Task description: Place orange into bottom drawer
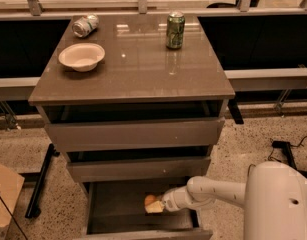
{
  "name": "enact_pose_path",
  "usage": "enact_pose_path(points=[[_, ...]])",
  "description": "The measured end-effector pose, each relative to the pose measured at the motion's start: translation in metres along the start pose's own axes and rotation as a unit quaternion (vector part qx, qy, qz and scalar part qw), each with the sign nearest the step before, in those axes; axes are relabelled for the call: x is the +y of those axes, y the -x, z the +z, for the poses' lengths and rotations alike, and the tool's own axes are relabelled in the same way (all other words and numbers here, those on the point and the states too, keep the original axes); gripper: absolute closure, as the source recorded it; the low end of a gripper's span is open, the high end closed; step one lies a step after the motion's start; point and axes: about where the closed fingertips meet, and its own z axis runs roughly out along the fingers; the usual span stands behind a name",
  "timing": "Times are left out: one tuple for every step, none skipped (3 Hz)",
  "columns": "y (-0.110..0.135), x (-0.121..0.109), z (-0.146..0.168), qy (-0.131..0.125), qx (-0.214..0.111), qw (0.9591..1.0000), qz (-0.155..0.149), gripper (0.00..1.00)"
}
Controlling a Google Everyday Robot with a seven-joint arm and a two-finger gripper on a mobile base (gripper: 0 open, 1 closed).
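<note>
The orange (150, 200) is a small round fruit inside the open bottom drawer (118, 219), near its middle. My gripper (154, 205) reaches in from the right on a white arm, and its pale fingers are closed around the orange just above the drawer's dark floor. The two upper drawers stand slightly open above it.
On the cabinet top (133, 69) stand a beige bowl (81, 57), a crushed silver can (86, 25) lying on its side and an upright green can (175, 30). A brown box (3, 194) sits on the floor at left. Cables lie on the floor at right.
</note>
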Motion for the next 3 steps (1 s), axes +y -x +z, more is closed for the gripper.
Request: enact_pose_path(points=[[-0.005, -0.019, 0.03, -0.005, -0.003, 0.9995, 0.033, 1.0], [-0.013, -0.04, 0.049, -0.012, -0.006, 0.998, 0.062, 1.0], [-0.027, -0.061, 0.06, -0.029, -0.002, 0.9957, 0.088, 1.0]])
